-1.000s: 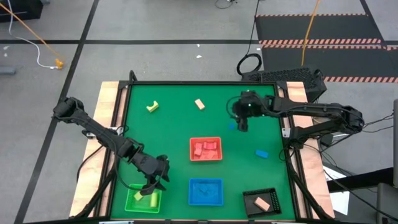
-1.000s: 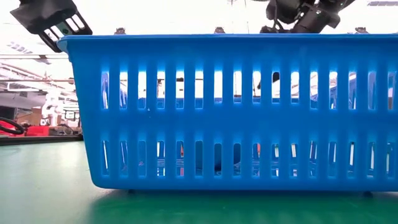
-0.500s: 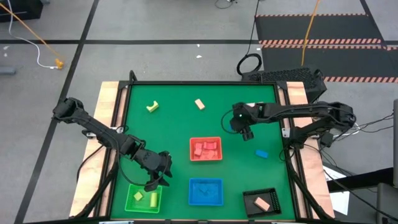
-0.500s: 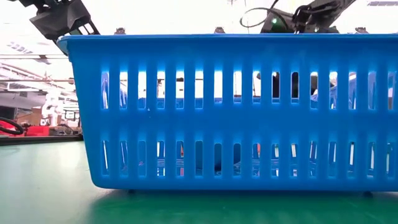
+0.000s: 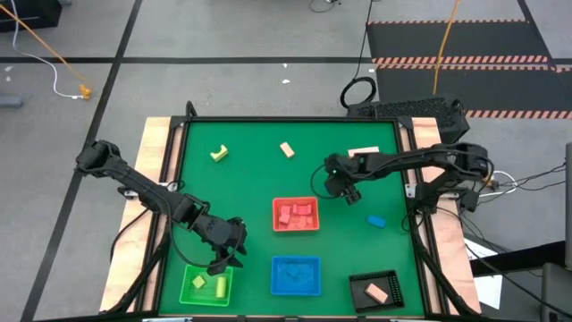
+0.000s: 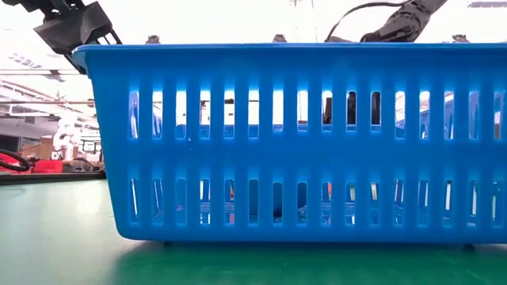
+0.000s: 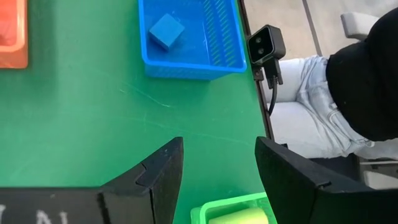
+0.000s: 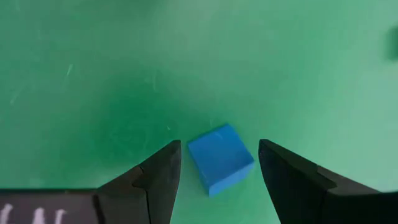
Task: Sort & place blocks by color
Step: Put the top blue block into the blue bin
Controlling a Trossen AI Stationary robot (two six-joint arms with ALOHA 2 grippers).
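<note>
Right wrist view shows the right tool (image 8: 217,165) open, its two fingers standing either side of a blue cube (image 8: 221,158) that lies on the green table (image 8: 124,74) and sits turned at an angle to them. That skew is the main risk: if the fingers close as they stand, they may catch corners instead of flat faces, and the cube could twist or squirt out. A descent set slightly off could also land a fingertip on top of it. From above, the right tool (image 5: 347,186) works in open cloth between the red tray (image 5: 296,216) and a loose blue block (image 5: 376,220), so it has room to square up. The blue tray (image 5: 296,276) lies beyond the red one, and a low carry could clip the red rim. The left tool (image 5: 228,255) is open and empty, hanging just beside the green tray (image 5: 205,287), which holds yellow pieces (image 5: 198,283); it sits close to the table's near edge, and a swing toward the middle would crowd the carry path.
</note>
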